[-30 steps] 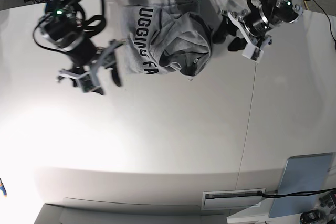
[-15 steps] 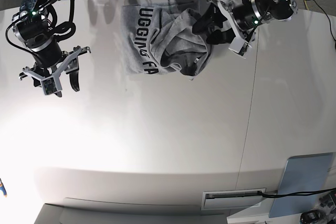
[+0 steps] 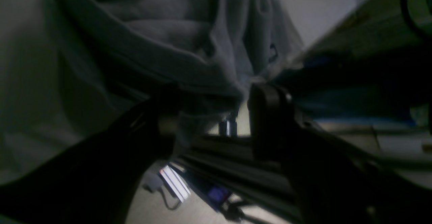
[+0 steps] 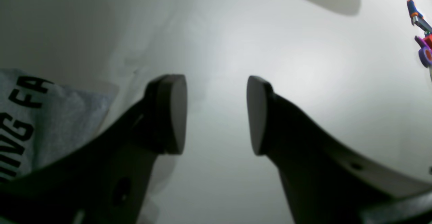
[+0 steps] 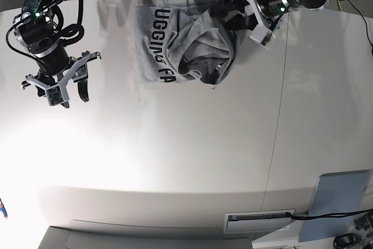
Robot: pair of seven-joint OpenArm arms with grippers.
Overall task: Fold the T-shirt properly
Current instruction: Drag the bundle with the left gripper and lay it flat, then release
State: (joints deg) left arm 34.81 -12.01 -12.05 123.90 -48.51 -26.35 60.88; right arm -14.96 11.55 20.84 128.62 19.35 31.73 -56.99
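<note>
The heather-grey T-shirt [image 5: 180,45] lies crumpled at the back middle of the table, with black lettering showing on its left part. My left gripper [image 5: 230,11] is at the shirt's back right edge. In the left wrist view the left gripper [image 3: 211,116] is open, its jaws straddling a hanging fold of the shirt [image 3: 189,58]. My right gripper [image 5: 74,98] is open and empty above bare table, well left of the shirt. In the right wrist view the right gripper [image 4: 216,114] has spread jaws, with the lettered shirt edge [image 4: 40,116] at the left.
A rigid grey-blue panel [image 5: 338,202] lies at the front right corner, next to a white slotted box [image 5: 259,221]. A seam [image 5: 278,132] runs down the white table. Cables hang behind the back edge. A small coloured tool [image 4: 423,45] lies far off.
My left gripper has moved left and toward the back edge, onto the shirt's right side. My right arm swung left a second ago and has held still since.
</note>
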